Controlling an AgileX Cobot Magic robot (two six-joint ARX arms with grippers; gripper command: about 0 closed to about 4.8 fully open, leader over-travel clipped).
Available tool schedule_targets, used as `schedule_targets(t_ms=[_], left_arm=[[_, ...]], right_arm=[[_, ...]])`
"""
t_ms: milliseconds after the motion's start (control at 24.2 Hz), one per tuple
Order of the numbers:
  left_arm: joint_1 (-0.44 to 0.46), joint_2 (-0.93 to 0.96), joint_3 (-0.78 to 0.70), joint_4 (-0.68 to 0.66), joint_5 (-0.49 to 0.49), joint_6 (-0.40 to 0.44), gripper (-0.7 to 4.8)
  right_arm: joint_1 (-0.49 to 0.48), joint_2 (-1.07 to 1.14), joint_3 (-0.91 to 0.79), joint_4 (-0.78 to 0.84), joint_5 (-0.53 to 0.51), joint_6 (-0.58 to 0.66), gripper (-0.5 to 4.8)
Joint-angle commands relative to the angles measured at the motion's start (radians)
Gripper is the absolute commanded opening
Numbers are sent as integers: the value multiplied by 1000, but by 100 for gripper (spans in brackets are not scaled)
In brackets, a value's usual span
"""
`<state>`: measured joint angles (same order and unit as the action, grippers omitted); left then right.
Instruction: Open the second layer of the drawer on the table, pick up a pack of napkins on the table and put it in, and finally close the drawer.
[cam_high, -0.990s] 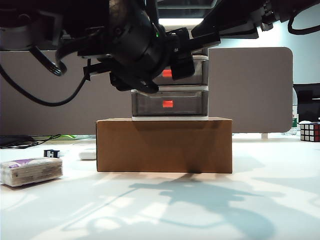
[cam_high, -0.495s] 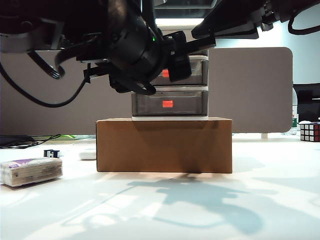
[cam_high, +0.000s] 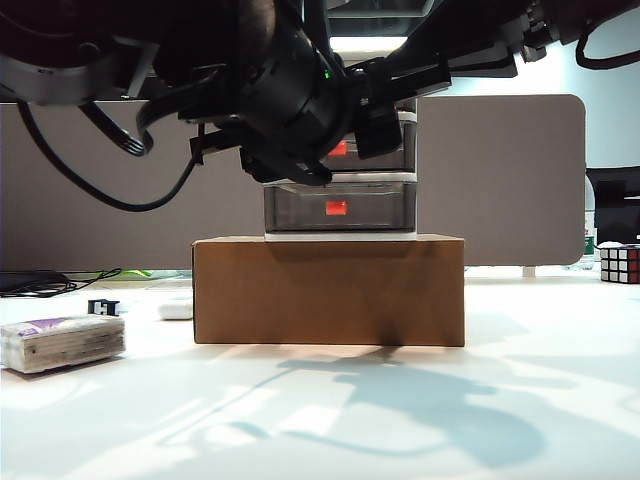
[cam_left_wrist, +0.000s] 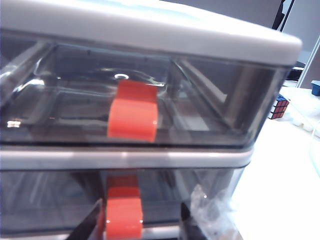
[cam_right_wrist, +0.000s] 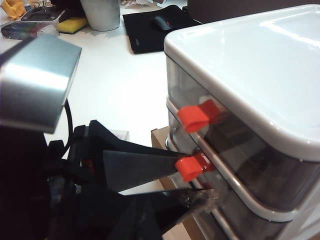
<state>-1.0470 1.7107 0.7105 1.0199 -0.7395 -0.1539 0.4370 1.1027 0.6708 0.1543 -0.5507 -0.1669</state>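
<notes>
- The left tool (cam_left_wrist: 140, 222) is raised off the tabletop (cam_high: 520, 400), right up against the front of the drawer (cam_high: 340, 195). Its tips are level with the second layer (cam_left_wrist: 60, 200).
- Its two dark fingers (cam_left_wrist: 94, 222) stand spread, one on each side of the second layer's orange-red handle (cam_left_wrist: 124, 220). One finger lies close against the handle. A gap shows between the handle and the other finger, so nothing is pinched.
- The second layer sits pushed in, flush with the white frame. The top drawer's handle (cam_left_wrist: 132, 117) is just above the left tool.
- The drawer stands on a brown cardboard box (cam_high: 330, 290), directly below the left tool.
- The pack of napkins (cam_high: 62, 342) lies flat on the tabletop, well apart from the left tool. In the exterior view it is far below the tool and off to its left.
- A small white case (cam_high: 175, 310) and a small black item (cam_high: 103, 307) lie beside the box, between the pack and the spot under the left tool.
- The right tool (cam_high: 430, 58) hangs high up, near the drawer's top and just above the left tool. Its jaws are pressed together.
- A colour cube (cam_high: 620, 263) sits at the far edge of the tabletop, well away from both tools.
</notes>
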Motion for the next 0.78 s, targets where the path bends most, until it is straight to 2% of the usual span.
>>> schedule_targets(t_ms=[41, 165, 289, 454, 784], left_arm=[[2, -2, 7, 6, -8, 11, 178], [2, -2, 7, 6, -9, 26, 172], [3, -2, 7, 6, -49, 27, 111], [3, -2, 7, 6, -49, 27, 111], [3, -2, 7, 6, -49, 27, 111]], right_arm=[[0, -3, 6, 14, -2, -2, -5], [0, -3, 6, 14, -2, -2, -5], [0, -3, 6, 15, 31, -3, -5], [0, -3, 6, 16, 86, -2, -5], [0, 5, 6, 99, 89, -2, -5]])
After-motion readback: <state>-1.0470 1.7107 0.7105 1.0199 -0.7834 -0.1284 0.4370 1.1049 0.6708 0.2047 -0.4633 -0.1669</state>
